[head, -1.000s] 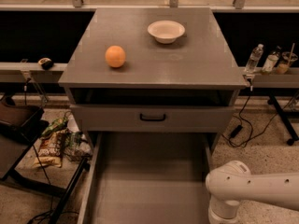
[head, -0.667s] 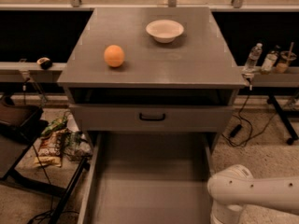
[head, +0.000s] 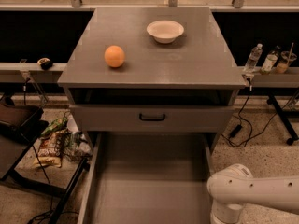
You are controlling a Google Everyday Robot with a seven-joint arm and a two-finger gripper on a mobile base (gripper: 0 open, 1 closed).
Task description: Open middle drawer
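Note:
The grey metal cabinet [head: 149,64] stands in the centre of the camera view. A wide shallow grey tray, the middle drawer [head: 149,181], is pulled far out toward me below the taller drawer front with a black handle [head: 152,117]. The tray looks empty, and its front and handle are cut off by the bottom edge. Only a white arm link [head: 252,195] shows, at the bottom right beside the tray's right side. My gripper is out of view.
An orange [head: 114,56] and a white bowl [head: 165,31] sit on the cabinet top. Snack bags [head: 53,143] and cables lie on the floor at left. Bottles [head: 254,57] stand on a ledge at right. A black stand [head: 18,125] is at the left.
The white arm link has sunk slightly lower at the bottom right. The cabinet, drawers, orange and bowl have not moved.

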